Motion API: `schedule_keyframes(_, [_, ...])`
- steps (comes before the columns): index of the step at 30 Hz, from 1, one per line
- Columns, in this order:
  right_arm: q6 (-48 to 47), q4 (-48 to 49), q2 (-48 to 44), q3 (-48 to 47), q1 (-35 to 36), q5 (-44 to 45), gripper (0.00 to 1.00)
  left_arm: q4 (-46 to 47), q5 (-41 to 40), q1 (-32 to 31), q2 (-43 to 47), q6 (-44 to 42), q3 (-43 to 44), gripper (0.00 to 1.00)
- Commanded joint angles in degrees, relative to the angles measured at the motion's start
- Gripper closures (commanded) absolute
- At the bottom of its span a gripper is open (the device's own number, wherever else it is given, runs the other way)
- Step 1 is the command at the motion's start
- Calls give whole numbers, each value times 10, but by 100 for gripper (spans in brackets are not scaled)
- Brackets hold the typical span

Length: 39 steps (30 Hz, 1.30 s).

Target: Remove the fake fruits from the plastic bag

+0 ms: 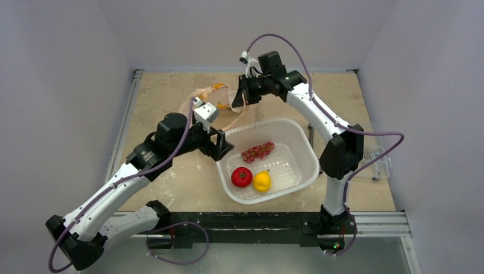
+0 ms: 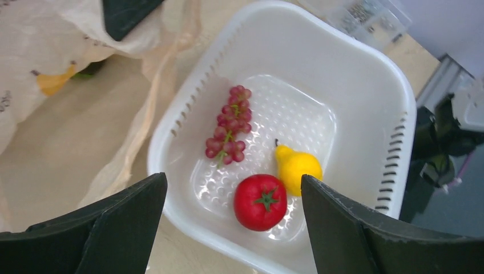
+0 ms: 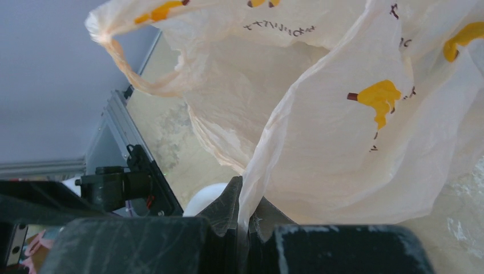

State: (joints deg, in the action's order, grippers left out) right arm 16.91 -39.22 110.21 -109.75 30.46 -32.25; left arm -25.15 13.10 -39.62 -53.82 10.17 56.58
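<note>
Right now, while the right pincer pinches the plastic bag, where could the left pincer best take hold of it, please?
Probably the free handle loop: it hangs clear of the plastic bag's crumpled body, while the right pincer holds another fold. Approach from the left pincer's own side, jaws across the thin strip.

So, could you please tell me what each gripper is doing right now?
Left gripper: open, empty.
Right gripper: closed on the plastic bag.

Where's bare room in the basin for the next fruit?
Top view: the basin floor is bare on the right, between the grapes, the pear and the right wall. Crowded left: tomato and pear side by side, grapes just behind them.
</note>
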Motion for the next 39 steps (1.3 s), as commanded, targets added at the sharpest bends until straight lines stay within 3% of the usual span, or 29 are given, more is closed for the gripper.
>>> schedule_keyframes(1, [14,62,-1,-11,4,-68,100,6,-126,29,-23,54,40,13])
schedule_keyframes(6, [28,75,6,-15,17,-93,100,-31,-178,78,-96,125,90,14])
schedule_keyframes(12, [0,75,-34,52,14,-97,100,18,-151,127,-135,192,79,27])
schedule_keyframes(16, [10,92,-30,59,14,-106,100,4,-170,138,-159,221,102,34])
schedule_keyframes(19, [15,94,3,12,19,-114,100,-6,-191,144,-157,225,108,36])
schedule_keyframes(23, [22,93,52,-74,48,-145,100,-73,-276,144,-140,233,117,40])
schedule_keyframes(29, [43,138,62,-84,103,-211,100,-85,-317,144,-65,234,58,43])
schedule_keyframes(32, [45,159,45,-57,104,-244,100,-105,-332,144,-45,249,40,45])
schedule_keyframes(39, [38,187,-27,90,80,-229,100,-108,-324,144,-58,255,24,48])
